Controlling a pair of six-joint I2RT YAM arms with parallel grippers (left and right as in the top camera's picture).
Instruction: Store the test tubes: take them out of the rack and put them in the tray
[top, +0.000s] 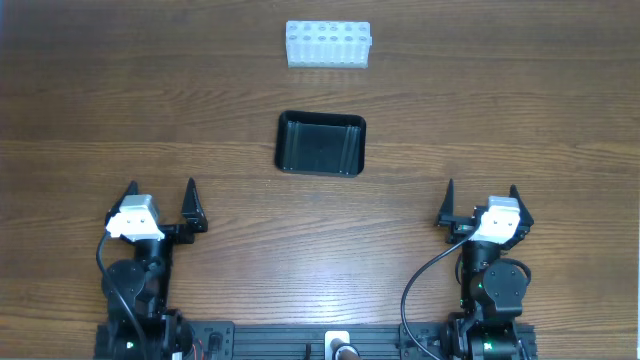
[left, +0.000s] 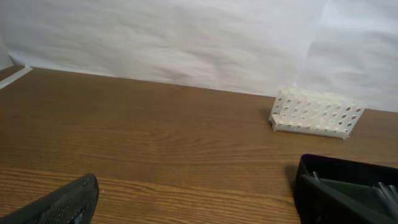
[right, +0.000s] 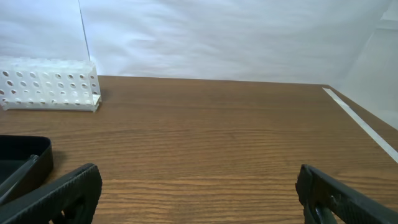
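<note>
Wood-grain tabletop (top: 500, 100), white sheet backdrop (left: 186, 37) along the far edge.

Rack (top: 328, 45): white, with rows of holes, standing at the far middle of the tabletop, long side facing the arms. Cannot tell from any view whether a tube sits in it.

Tray (top: 321, 144): black, shallow, with rounded corners. It sits between the rack and the arms, just nearer than the rack and apart from it. In the left wrist view, faint clear rods (left: 384, 191) lie inside near one wall. They look like tubes, but how many is not readable.

Left arm (top: 140, 260): at the near left, wrist raised over bare wood.
- Left fingers (top: 191, 200) are spread wide with nothing between them, tips pointing toward the far edge.
- They are well apart from both tray and rack.
- Two dark fingers show at the edges of the left wrist view, with bare wood between them.
- From there the tray sits off to one side and the rack is farther back.

Right arm (top: 492, 270): at the near right, in a mirrored pose.
- Right fingers (top: 447, 205) are also spread wide and hold nothing.
- In the right wrist view both fingers frame a broad gap of bare wood grain.
- The tray corner is near one finger, not touching it.
- The rack stands farther off against the backdrop.

Both sets of fingers sit at about the same depth over the tabletop, one on each side of the tray's line. A pale tape strip (right: 360, 118) runs along the tabletop's right margin.
</note>
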